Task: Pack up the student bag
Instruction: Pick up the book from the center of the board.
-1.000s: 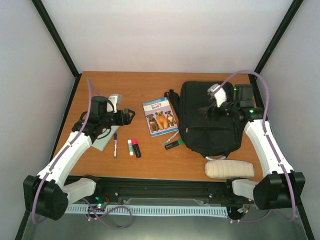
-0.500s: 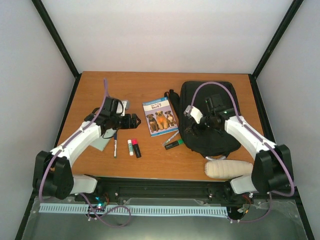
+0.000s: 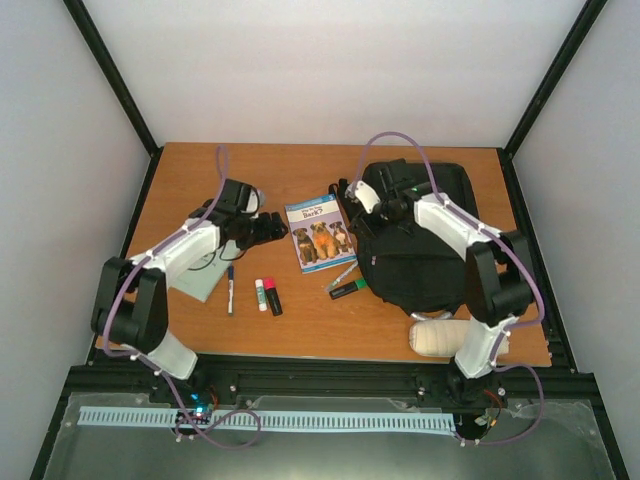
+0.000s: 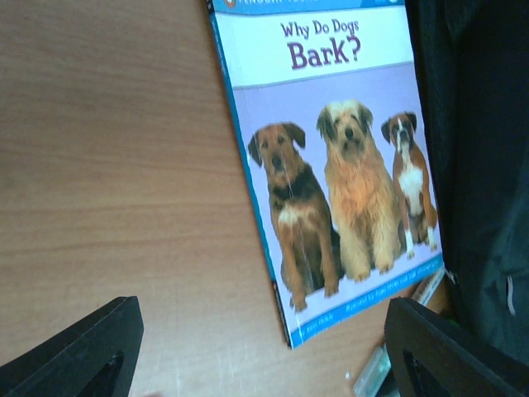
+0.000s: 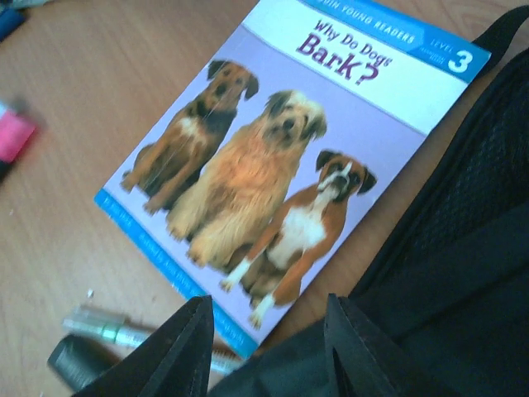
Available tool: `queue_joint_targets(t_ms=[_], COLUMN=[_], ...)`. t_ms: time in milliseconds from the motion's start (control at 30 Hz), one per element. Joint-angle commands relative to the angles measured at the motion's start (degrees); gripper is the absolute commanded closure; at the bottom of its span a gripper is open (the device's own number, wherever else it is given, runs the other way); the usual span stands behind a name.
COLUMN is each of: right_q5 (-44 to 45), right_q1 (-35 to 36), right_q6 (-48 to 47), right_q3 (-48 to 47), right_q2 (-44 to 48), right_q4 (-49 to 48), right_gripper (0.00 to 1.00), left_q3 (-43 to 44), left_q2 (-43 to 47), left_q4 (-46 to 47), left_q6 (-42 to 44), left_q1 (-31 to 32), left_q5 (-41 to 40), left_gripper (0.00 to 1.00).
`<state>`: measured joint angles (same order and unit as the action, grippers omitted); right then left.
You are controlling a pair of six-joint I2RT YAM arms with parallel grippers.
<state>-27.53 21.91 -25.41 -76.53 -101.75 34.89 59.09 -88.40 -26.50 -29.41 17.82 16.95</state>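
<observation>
The student bag (image 3: 418, 245) lies flat at the right of the table, black and closed; its edge shows in the left wrist view (image 4: 483, 165) and the right wrist view (image 5: 463, 248). A dog book, "Why Do Dogs Bark?" (image 3: 320, 232) (image 4: 331, 165) (image 5: 273, 157), lies just left of it. My left gripper (image 3: 274, 228) (image 4: 260, 331) hovers wide open at the book's left edge, holding nothing. My right gripper (image 3: 352, 208) (image 5: 269, 306) hangs over the bag's left edge by the book's corner. Its fingers (image 5: 186, 351) stand partly apart with bag fabric low between them.
A silver pen (image 3: 341, 275) and a black-green marker (image 3: 348, 290) lie below the book. Pink and black sticks (image 3: 268, 295), a blue pen (image 3: 230, 288) and a pale green sheet (image 3: 203, 282) sit at the left. A cream rolled pouch (image 3: 452, 338) lies near the front right edge.
Both arms swung inward toward the book. The right gripper crossed the bag to its left edge and its jaws narrowed. The left gripper moved right, still wide open.
</observation>
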Motion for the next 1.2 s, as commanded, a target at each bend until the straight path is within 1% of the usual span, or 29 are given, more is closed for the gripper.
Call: queue_joint_targets(t_ms=[0, 33, 167, 267, 367, 533, 733, 900, 1167], right_q5=[0.5, 0.9, 1.5, 1.0, 2.0, 4.9, 7.0, 8.6, 9.2], right_q1=[1.3, 1.4, 1.7, 1.9, 2.1, 2.4, 2.5, 2.8, 3.9], right_q6=[4.4, 5.1, 7.5, 8.7, 9.3, 10.4, 10.6, 10.5, 9.8], right_q3=[-6.7, -8.1, -12.1, -15.2, -15.9, -15.9, -15.7, -15.9, -15.8], right_q2=[-6.2, -7.5, -12.8, -16.9, -19.3, -21.9, -24.5, -26.5, -29.0], right_q4=[0.8, 0.8, 0.9, 1.8, 1.9, 1.7, 1.8, 2.3, 3.3], right_gripper=[0.63, 0.63, 0.55, 0.51, 0.51, 0.51, 0.56, 0.66, 0.72], left_q3=[5.7, 6.8, 10.7, 13.1, 14.5, 15.0, 12.9, 12.2, 11.0], left_q2=[-5.2, -6.6, -12.0, -15.7, -18.9, -23.3, -26.5, -28.9, -30.6], left_q4=[2.2, 2.5, 2.9, 3.1, 4.0, 7.5, 13.5, 16.4, 23.4], left_q6=[-4.3, -4.6, -5.6, -6.1, -6.9, -9.0, -13.0, -15.9, -20.1], left_q1=[0.5, 0.5, 0.5, 0.5, 0.3, -0.1, -0.7, -0.7, -0.7], left_q5=[-1.3, -1.4, -2.8, -3.5, -3.3, -0.5, 4.1, 7.0, 13.4], left_gripper=[0.17, 0.17, 0.17, 0.17, 0.18, 0.25, 0.32, 0.37, 0.42])
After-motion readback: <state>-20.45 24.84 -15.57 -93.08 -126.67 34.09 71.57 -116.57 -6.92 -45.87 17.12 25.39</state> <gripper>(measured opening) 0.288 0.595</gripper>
